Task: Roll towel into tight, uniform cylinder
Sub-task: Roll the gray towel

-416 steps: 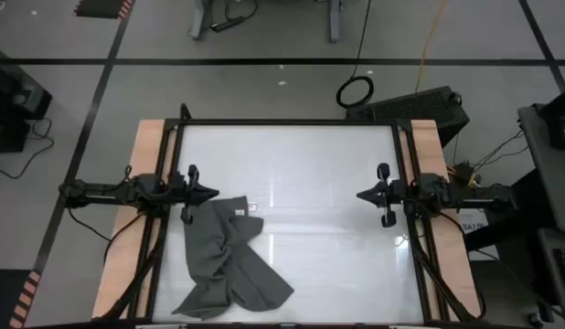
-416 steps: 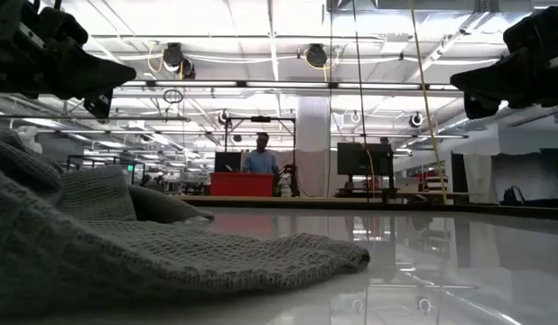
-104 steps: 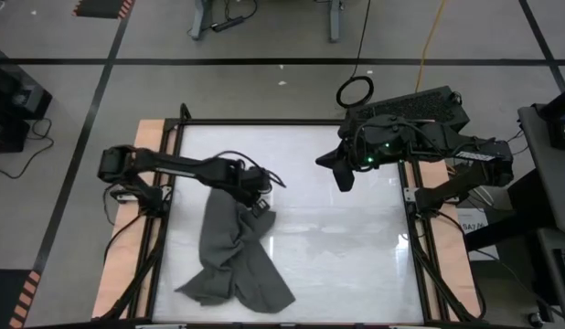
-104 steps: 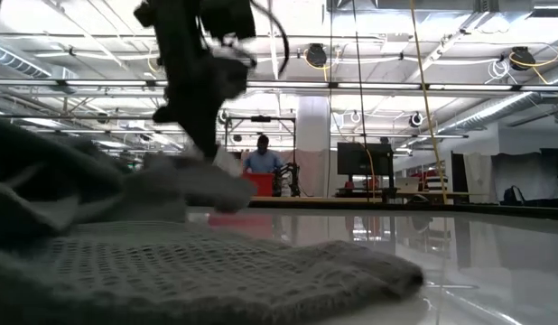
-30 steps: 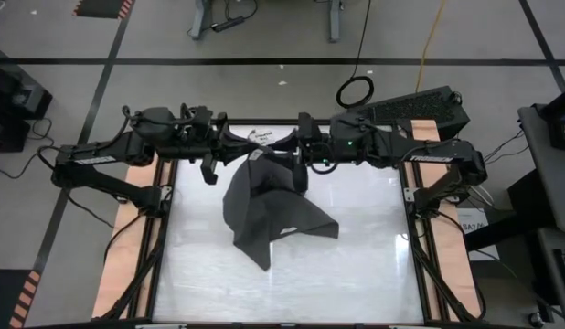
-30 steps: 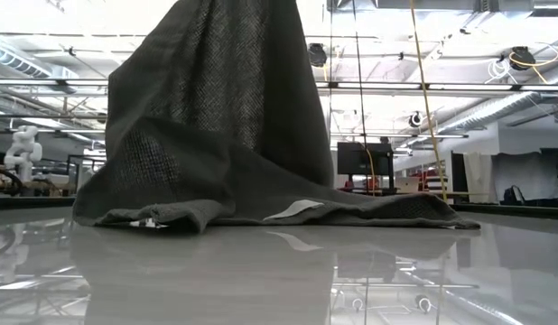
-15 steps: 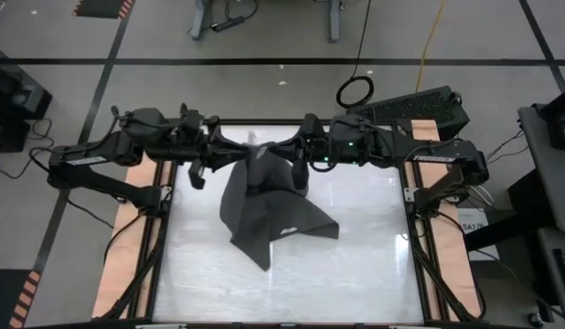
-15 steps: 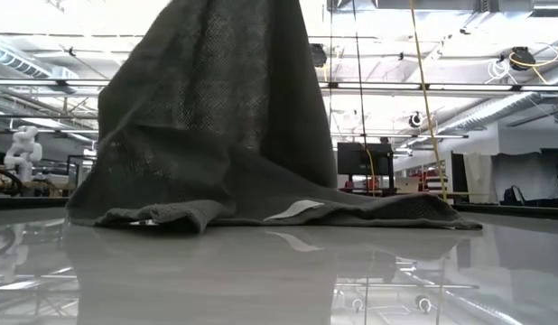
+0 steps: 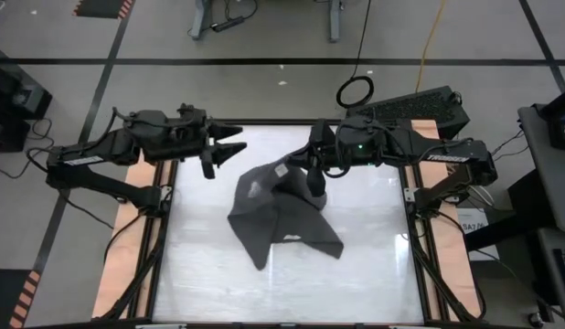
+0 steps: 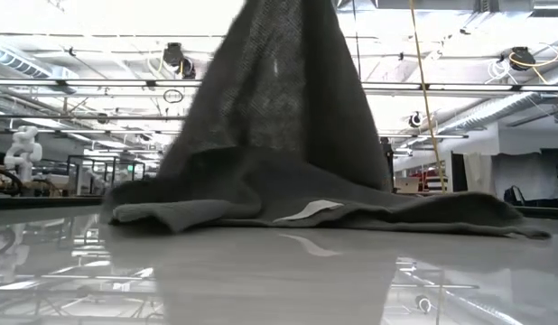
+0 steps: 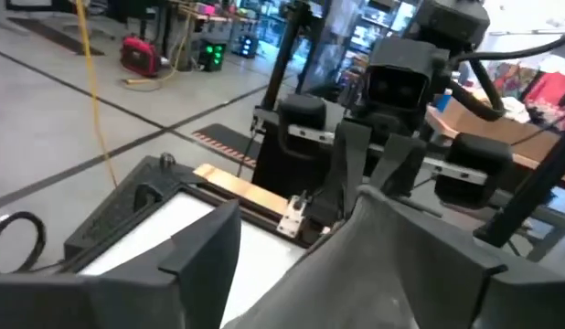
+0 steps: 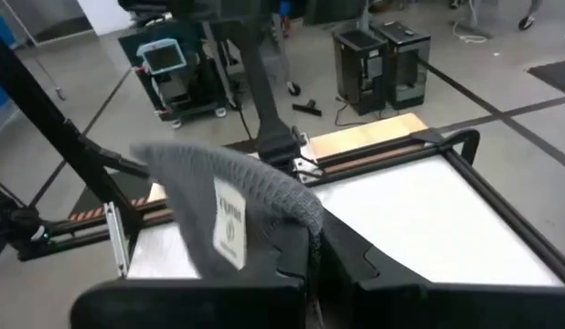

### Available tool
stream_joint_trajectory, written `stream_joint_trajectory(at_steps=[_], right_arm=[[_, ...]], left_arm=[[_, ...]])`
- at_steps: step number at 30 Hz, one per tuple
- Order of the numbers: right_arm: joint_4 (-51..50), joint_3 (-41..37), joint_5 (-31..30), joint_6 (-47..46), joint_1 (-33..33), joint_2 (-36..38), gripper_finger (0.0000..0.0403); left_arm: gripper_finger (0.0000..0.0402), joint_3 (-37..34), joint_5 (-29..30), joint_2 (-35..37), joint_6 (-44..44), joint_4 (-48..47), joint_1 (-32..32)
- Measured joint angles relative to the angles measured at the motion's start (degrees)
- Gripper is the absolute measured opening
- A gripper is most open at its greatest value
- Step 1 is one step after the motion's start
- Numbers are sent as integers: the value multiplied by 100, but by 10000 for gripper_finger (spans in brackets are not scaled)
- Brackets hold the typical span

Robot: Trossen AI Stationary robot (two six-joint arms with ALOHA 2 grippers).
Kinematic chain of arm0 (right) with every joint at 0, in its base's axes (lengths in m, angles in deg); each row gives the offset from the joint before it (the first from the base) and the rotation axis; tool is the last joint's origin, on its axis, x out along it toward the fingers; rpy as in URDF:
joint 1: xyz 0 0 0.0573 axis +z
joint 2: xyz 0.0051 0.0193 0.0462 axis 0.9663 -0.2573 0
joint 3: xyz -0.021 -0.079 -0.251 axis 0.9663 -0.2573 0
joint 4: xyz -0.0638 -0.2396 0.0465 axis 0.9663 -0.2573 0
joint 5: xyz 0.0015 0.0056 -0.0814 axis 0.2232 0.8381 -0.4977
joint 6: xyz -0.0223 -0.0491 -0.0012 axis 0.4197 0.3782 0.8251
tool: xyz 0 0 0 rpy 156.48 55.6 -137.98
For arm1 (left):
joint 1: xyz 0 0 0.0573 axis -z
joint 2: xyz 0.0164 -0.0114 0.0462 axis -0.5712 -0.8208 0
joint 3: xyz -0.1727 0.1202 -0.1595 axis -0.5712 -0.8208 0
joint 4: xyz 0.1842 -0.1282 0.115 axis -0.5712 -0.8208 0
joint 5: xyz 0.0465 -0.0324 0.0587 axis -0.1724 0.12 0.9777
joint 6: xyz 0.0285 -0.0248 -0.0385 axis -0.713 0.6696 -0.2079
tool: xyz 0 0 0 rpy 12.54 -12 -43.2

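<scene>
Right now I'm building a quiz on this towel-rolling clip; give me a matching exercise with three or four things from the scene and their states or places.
Things:
1. left gripper
2. right gripper
3. towel
4. white tag

States or places:
A. sewn to the cloth near the held corner
B. shut on a corner of the cloth, holding it up
C. open, clear of the cloth, near the table's far edge
D. hanging from one corner, only the lower part bunched on the table

Pairs: 1-C, 2-B, 3-D, 4-A
</scene>
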Motion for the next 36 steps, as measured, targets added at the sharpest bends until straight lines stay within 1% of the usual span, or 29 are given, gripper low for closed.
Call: stream_joint_trajectory(at_steps=[4, 8, 9, 13, 14, 18, 20, 22, 25, 27, 29, 31, 33, 36], right_arm=[[-6, 0, -19, 7, -30, 0, 1], [-10, 0, -27, -129, -142, 0, 0], [-5, 0, -40, -175, -172, 0, 0], [16, 0, -72, -248, -273, 0, 0], [16, 0, -98, -251, -285, 0, 0], [37, 0, -270, -290, -284, 0, 0], [35, 0, -331, -292, -284, 0, 0], [35, 0, -345, -296, -282, 0, 0], [32, 0, -358, -297, -279, 0, 0], [31, 0, -376, -314, -279, 0, 0], [29, 0, -378, -342, -279, 0, 0], [27, 0, -380, -356, -279, 0, 0], [20, 0, -375, -356, -279, 0, 0], [-14, 0, -369, -357, -279, 0, 0]], left_arm=[[274, -2, -316, -237, 283, 167, 213], [274, -2, -317, -373, 388, 155, 621], [274, -2, -193, -402, 389, 94, 717], [274, -2, 695, -500, 210, -382, 1018], [274, -2, 843, -524, 104, -497, 1052], [274, -2, 1518, -643, -240, -732, 1063], [274, -2, 1708, -669, -489, -710, 1004], [274, -2, 1567, -703, -714, -609, 879], [273, 0, 854, -785, -823, -458, 634], [265, 0, 395, -871, -894, -338, 499], [245, 0, 158, -945, -946, -358, 411], [208, 0, 23, -1006, -1008, -299, 373], [152, -2, 9, -1033, -1052, -112, 372], [48, -2, 30, -1005, -878, 199, 360]])
